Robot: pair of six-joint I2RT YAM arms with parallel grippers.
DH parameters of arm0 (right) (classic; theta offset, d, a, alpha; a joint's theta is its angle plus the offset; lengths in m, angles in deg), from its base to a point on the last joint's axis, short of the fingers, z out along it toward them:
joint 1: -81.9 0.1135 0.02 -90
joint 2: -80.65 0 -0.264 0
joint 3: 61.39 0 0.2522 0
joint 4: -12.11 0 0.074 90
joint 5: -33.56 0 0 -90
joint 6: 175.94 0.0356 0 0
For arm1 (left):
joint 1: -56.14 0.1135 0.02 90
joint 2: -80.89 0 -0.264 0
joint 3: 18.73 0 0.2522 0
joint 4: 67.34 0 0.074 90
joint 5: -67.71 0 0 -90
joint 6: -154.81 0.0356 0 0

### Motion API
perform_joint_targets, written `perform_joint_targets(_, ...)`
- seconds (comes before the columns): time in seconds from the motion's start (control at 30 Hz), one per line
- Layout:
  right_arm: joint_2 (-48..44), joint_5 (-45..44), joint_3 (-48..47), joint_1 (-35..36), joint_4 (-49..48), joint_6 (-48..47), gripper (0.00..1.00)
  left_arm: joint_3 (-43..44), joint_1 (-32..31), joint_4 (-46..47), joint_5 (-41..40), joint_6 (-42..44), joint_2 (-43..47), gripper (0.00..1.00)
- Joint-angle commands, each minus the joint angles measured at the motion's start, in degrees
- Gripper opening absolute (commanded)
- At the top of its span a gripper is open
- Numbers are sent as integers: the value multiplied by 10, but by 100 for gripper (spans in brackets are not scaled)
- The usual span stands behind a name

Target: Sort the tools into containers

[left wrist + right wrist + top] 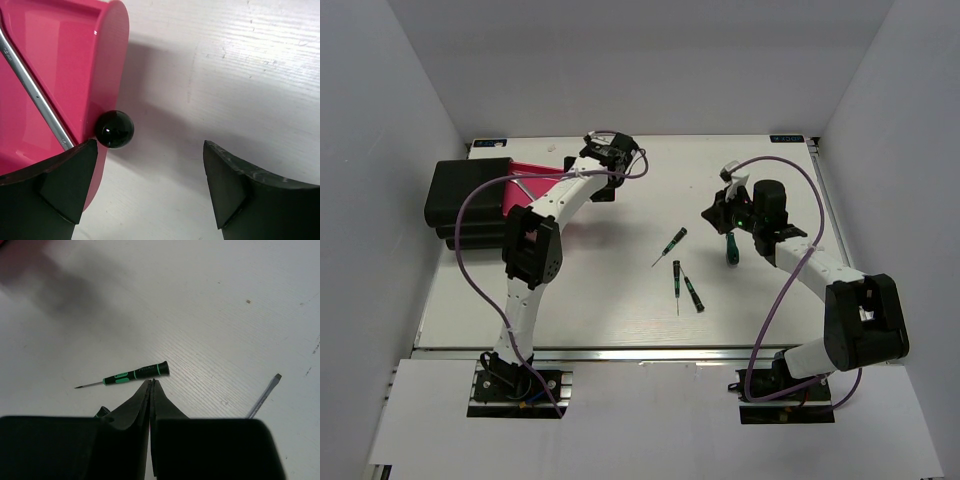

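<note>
A magenta-pink drawer (pixel 532 178) stands pulled out of the black cabinet (pixel 468 200). In the left wrist view the drawer (pixel 65 55) holds the silver wrench (pixel 35 92). My left gripper (pixel 150 185) is open and empty just in front of the drawer's black knob (pixel 114 129); from above, the left gripper (pixel 601 188) is at the drawer's front. My right gripper (pixel 151 383) is shut with nothing between its fingers, just short of a slim precision screwdriver (pixel 135 373). From above, three slim screwdrivers (pixel 672 243), (pixel 677 278), (pixel 693 293) lie mid-table. The bigger green screwdriver (pixel 728 248) lies beside the right gripper (pixel 712 213).
The bigger screwdriver's flat blade (pixel 265 392) shows at the right of the right wrist view. Grey walls close in the white table (pixel 620 320) on the left, back and right. Purple cables loop along both arms.
</note>
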Motion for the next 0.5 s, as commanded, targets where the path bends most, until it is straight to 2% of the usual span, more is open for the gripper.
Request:
perform_joint_targets(0.0, -16, 15, -2, -4, -29, -3, 4, 35, 5, 8, -21, 7, 61, 95)
perform_joint_targets(0.1, -7, 66, -9, -4, -19, -23, 15, 46, 4, 37, 17, 28, 100, 89)
perform_joint_targets(0.13, -5, 106, -12, -4, -16, -32, 20, 46, 5, 46, 30, 41, 112, 83)
perform_joint_targets(0.17, 3, 130, -16, -4, -14, -50, 31, 43, 5, 67, 43, 50, 139, 73)
perform_joint_targets(0.2, 7, 154, -22, -4, -11, -62, 37, 40, 6, 76, 61, 53, 152, 50)
perform_joint_targets(0.27, 15, 223, -28, -4, -12, -80, 51, 37, 14, 90, 89, 50, 180, 33)
perform_joint_targets(0.3, 28, 237, -35, -2, -20, -84, 54, 31, 33, 89, 106, 40, 206, 26)
perform_joint_targets(0.37, 53, 243, -47, 4, -41, -77, 58, 12, 82, 97, 180, 12, 237, 25)
perform_joint_targets(0.4, 65, 240, -68, 11, -43, -73, 58, -24, 99, 105, 205, 5, 275, 30)
perform_joint_targets(0.43, 75, 232, -80, 17, -46, -67, 58, -46, 115, 113, 241, -6, 295, 49)
perform_joint_targets(0.47, 99, 226, -95, 23, -45, -63, 57, -65, 142, 128, 256, -9, 312, 61)
